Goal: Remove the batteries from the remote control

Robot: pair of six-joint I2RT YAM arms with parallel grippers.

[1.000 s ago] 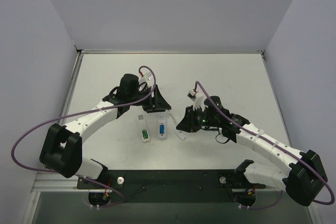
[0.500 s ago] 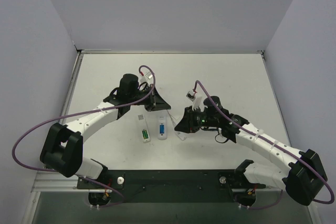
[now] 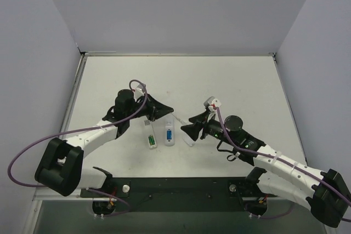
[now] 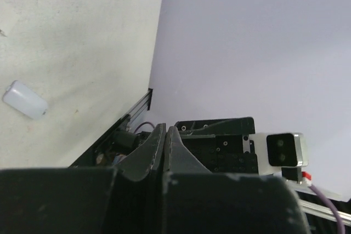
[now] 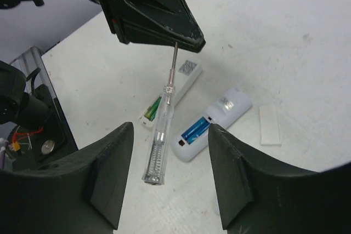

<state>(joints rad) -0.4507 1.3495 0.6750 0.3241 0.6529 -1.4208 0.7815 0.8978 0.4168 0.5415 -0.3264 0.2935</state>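
From my station, the nearest thing to the arm bases is the right gripper (image 5: 170, 135). Its fingers (image 5: 109, 179) stand apart and they clamp nothing. In the right wrist view the clear handle of a screwdriver (image 5: 159, 141) shows between them, and I see a gap on each side of it. From the handle the thin metal shaft runs at a tilt away from me to the left gripper (image 5: 181, 39). That gripper is closed on the shaft, close to its end. In the left wrist view its two fingers are pressed together and the tool itself is hidden.

Beyond the screwdriver in the right wrist view, two white remotes lie side by side on the table (image 5: 285, 36) with their compartments open upward. The first remote (image 5: 186, 78) is on the left arm's side and holds the green batteries (image 5: 153, 107). The second remote (image 5: 222, 113) is just beside it, toward the right arm, and holds the blue batteries (image 5: 194, 130). All batteries that I can see sit inside their compartments. How many cells are in each one I cannot count. A flat white battery cover (image 5: 270, 125) lies on the table near the second remote, apart from it. In the top view the left gripper hangs just beyond the far end of the second remote.
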